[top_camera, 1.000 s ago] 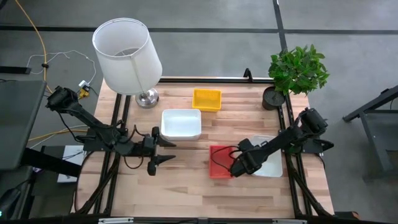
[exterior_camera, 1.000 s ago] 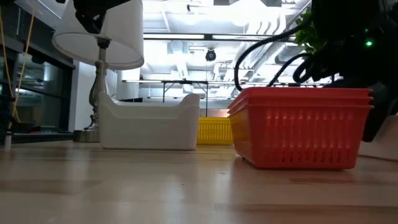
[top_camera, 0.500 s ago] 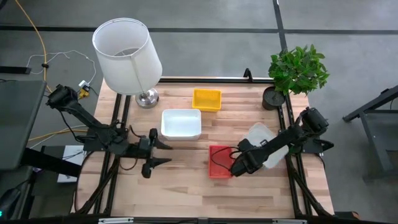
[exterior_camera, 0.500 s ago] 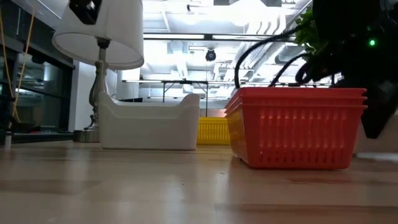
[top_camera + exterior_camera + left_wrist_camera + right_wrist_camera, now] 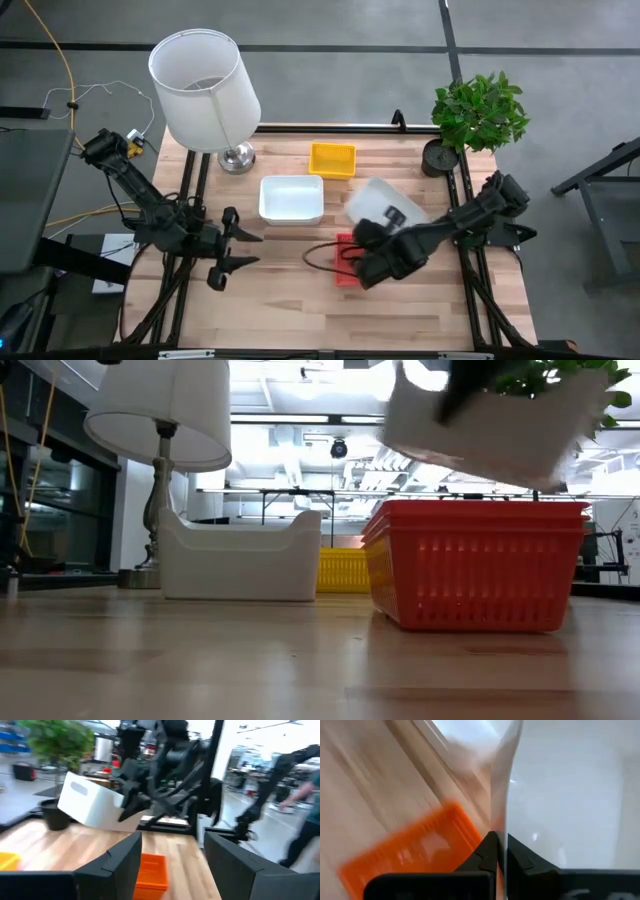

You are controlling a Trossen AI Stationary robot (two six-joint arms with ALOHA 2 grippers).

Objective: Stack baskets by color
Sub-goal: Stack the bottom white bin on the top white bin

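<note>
Right gripper [image 5: 372, 232]: clamped on white basket [image 5: 383, 209] wall, held tilted above red baskets [image 5: 345, 272]; left gripper [image 5: 238, 250]: fingers spread, holding nothing

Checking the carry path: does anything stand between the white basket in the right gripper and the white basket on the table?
Nothing visible does. The right gripper holds the lifted white basket above the red baskets; bare wood separates it from the white basket on the table. The left gripper waits aside.
</note>
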